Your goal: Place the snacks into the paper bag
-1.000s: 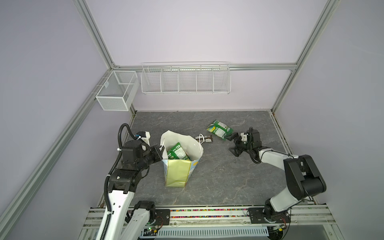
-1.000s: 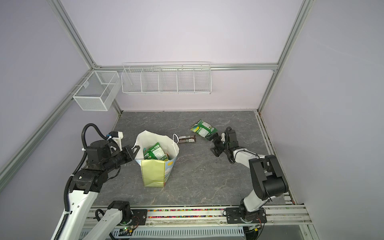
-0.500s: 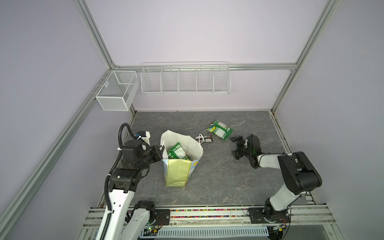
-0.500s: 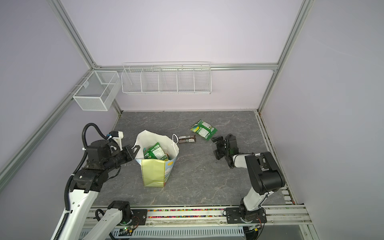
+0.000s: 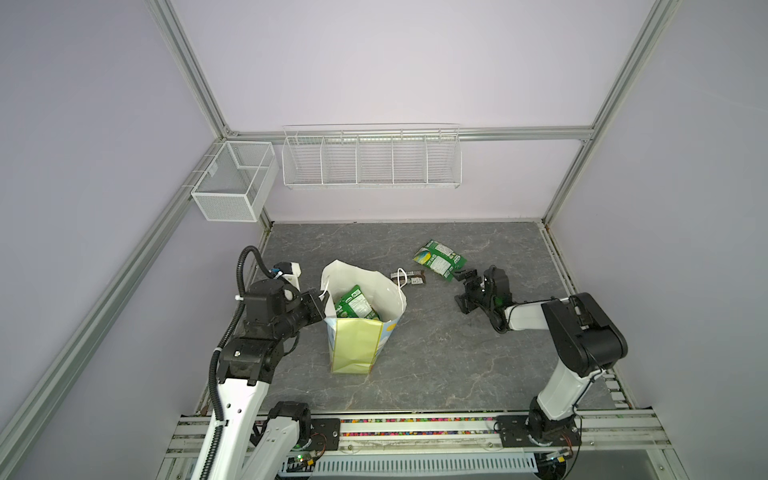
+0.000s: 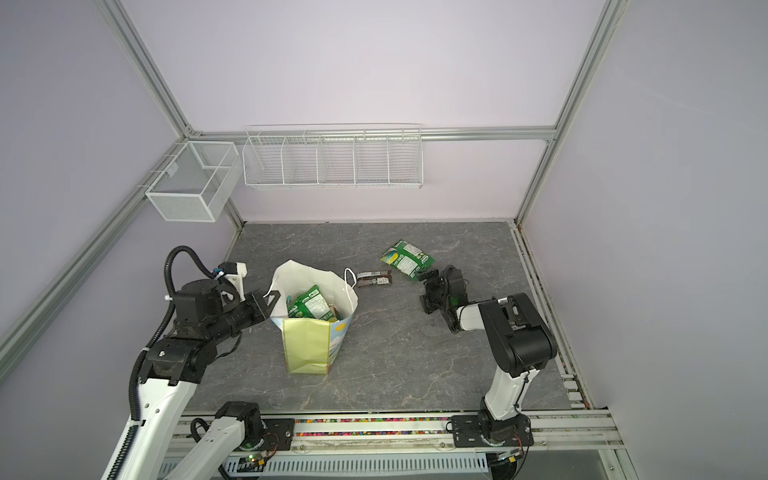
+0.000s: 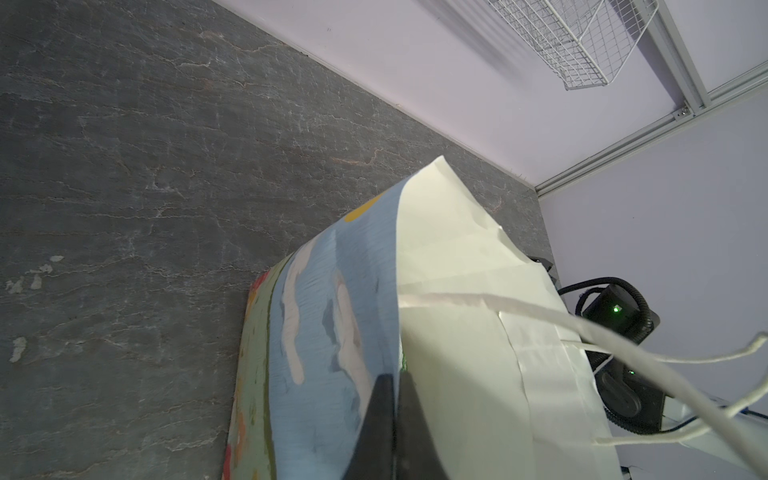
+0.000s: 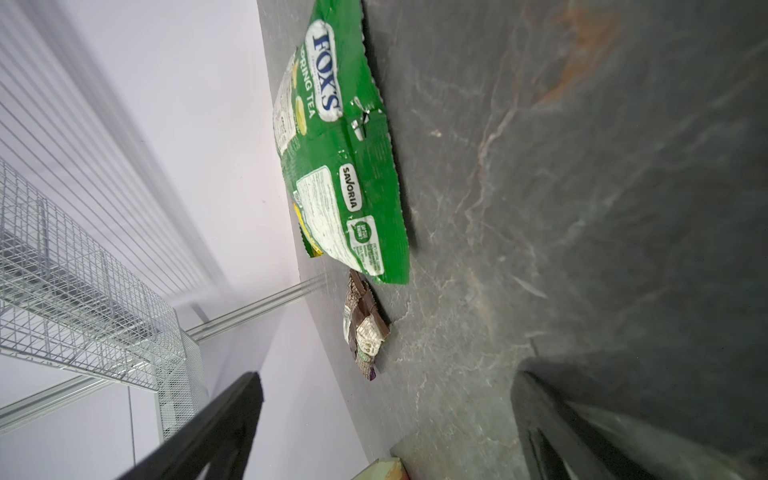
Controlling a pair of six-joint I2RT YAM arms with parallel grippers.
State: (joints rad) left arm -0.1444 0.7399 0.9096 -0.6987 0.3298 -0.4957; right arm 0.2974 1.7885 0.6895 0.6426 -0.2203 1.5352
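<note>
Paper bag (image 5: 357, 345) stood upright left of centre in both top views, a green packet (image 5: 354, 305) inside, its rim pinched by the left gripper (image 5: 323, 296), while the right gripper (image 5: 464, 290), jaws spread, sat right of centre near the loose Fox's packet (image 5: 438, 261) and smaller dark brown bar (image 5: 409, 277).

Even soft light, wrist-view edges blurred

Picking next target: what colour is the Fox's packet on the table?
Fox's packet: green, white panels; clearest in right wrist view.
</note>
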